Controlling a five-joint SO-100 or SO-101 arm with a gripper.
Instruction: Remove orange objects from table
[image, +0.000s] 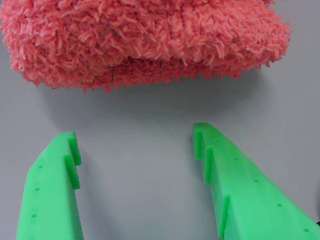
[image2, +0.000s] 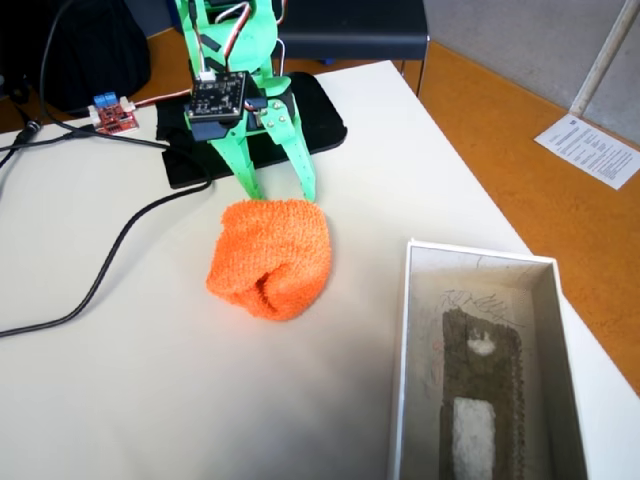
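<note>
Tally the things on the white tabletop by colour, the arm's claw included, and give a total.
Orange: 1, the fuzzy cloth bundle
Green: 1, the claw, open beside the bundle
White: 1, the box
Black: 2, the flat pad under the arm and the cable
Red: 1, the small circuit board
Total: 6
</note>
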